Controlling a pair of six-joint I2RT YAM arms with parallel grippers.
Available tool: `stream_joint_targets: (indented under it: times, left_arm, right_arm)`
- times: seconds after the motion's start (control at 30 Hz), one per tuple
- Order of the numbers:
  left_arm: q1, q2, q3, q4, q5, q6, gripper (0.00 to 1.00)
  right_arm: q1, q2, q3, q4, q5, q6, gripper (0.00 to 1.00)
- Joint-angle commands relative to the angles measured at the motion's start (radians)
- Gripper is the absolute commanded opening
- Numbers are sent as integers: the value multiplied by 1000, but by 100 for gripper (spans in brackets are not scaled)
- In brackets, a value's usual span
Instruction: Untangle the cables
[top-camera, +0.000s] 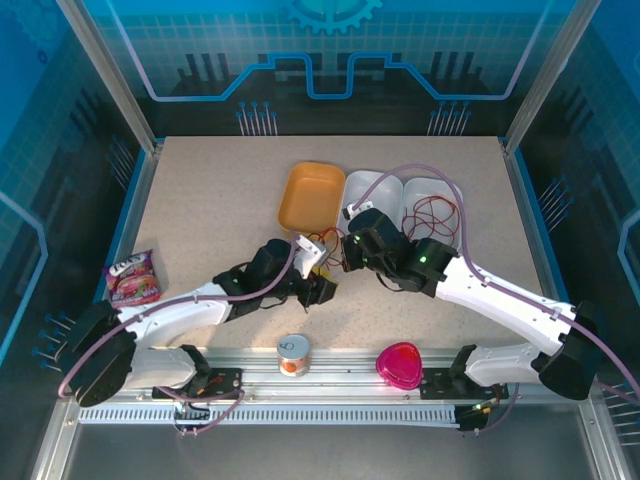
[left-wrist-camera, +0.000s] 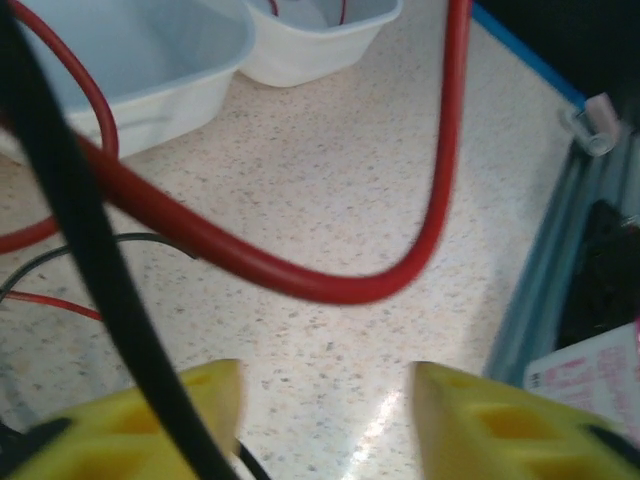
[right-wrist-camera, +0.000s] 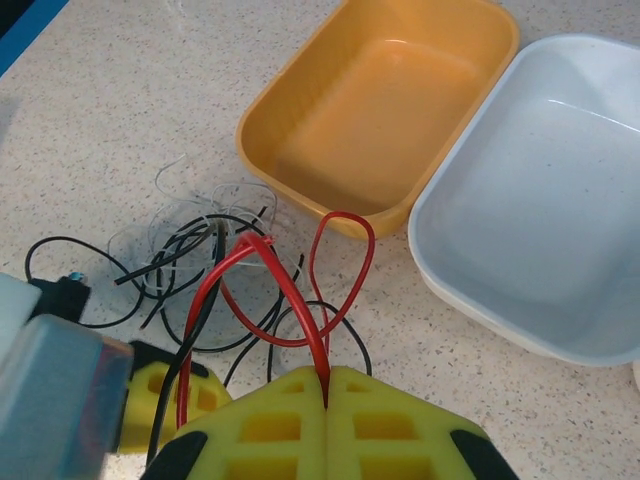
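**Robot arms at work on a cable knot, job part done.** On the speckled counter (top-camera: 200, 200), two robot arms meet over a tangle of cables that looks only partly sorted. An orange tray (right-wrist-camera: 330, 130) and the white tray (right-wrist-camera: 540, 200) beside it lie bare. The farther white tray (top-camera: 445, 188) holds a coil of thin red wire (top-camera: 430, 212), seemingly the one strand set apart so far. The rest lies heaped on the counter just in front of the orange tray.

The right end effector (right-wrist-camera: 327, 385) has its yellow fingers pressed together on a red cable (right-wrist-camera: 344, 213), which rises from the pinch in tall loops above the heap. The left end effector (left-wrist-camera: 325, 385) stands with its fingers apart and a bare gap between them. A black cable (left-wrist-camera: 88, 260) crosses in front of one of its fingers, and whether the two touch cannot be told.

Under the red loops, black strands and a pale whitish wire (right-wrist-camera: 240, 188) cross one another in loose rings. By this showing, the red cable is the one in hand, and the black and pale ones are yet to be parted.
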Motion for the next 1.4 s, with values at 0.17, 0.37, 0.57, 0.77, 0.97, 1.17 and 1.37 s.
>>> stream_joint_targets:
  times: [0.17, 0.37, 0.57, 0.77, 0.97, 1.17, 1.37]
  left_arm:
    - [-2, -64, -23, -14, -103, 6, 0]
    - [8, -229, -99, -71, -252, 4, 0]
    - [80, -347, -143, -182, -396, -59, 0]
    - [137, -424, -184, -201, -417, -111, 0]
    - [141, -443, -189, -206, -417, -113, 0]
    - [141, -429, -185, -205, -410, -117, 0]
    - [142, -421, -181, -201, -402, -118, 0]
  right_arm:
    - [-13, -50, 41, -101, 206, 21, 0]
    - [-107, -118, 26, -163, 236, 51, 0]
    - [-166, -214, 30, -179, 261, 20, 0]
    - [-219, -250, 79, -210, 321, -24, 0]
    - [-326, -211, 106, -196, 301, -92, 0]
    - [-452, -154, 121, -124, 243, -159, 0]
    - [-576, -87, 105, -31, 199, -199, 0]
